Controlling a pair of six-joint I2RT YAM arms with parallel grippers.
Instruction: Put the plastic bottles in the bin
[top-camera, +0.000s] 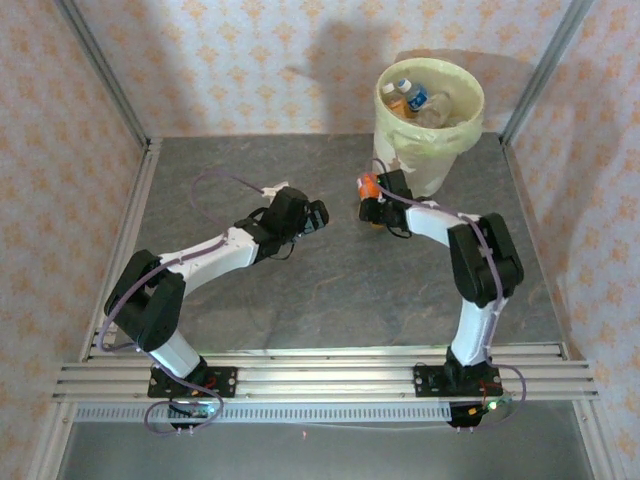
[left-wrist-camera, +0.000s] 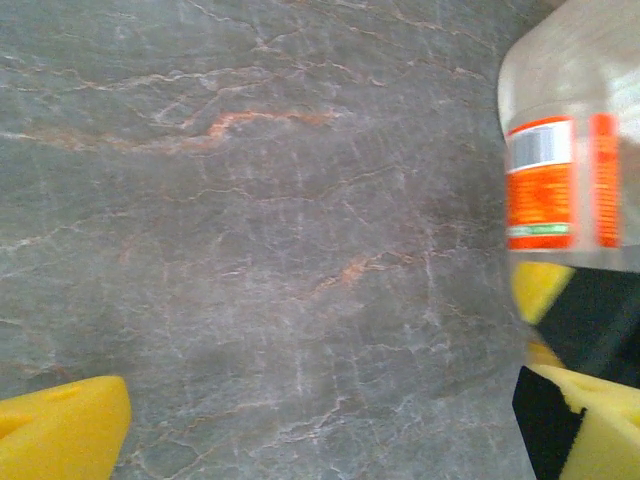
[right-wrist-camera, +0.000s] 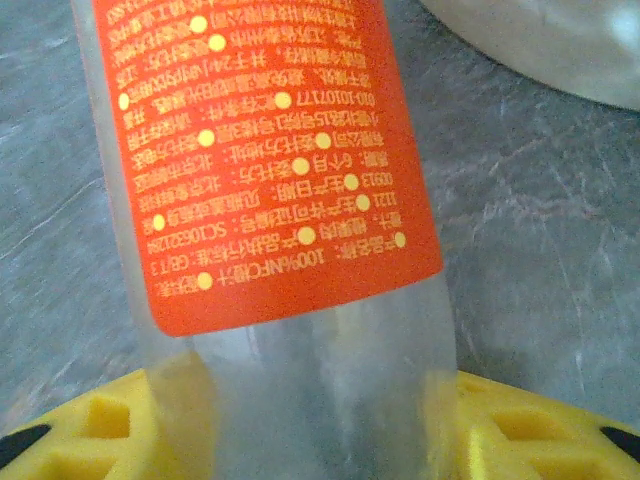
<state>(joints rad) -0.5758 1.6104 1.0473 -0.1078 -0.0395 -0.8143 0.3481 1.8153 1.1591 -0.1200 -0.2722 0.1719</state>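
The right gripper has its yellow fingers closed on a plastic bottle. One pad presses each side of the clear part, on the wrist side of the orange label. The long axis of the bottle runs straight on from the fingers, away from the wrist, and leans a little to the left. Which end is in the grip I cannot tell. Beyond the far end of the bottle and to the right of the fingers stands the bin, near but apart, with other bottles lying inside. The left gripper holds its fingers wide, with bare table between them. The held bottle shows past its right finger.
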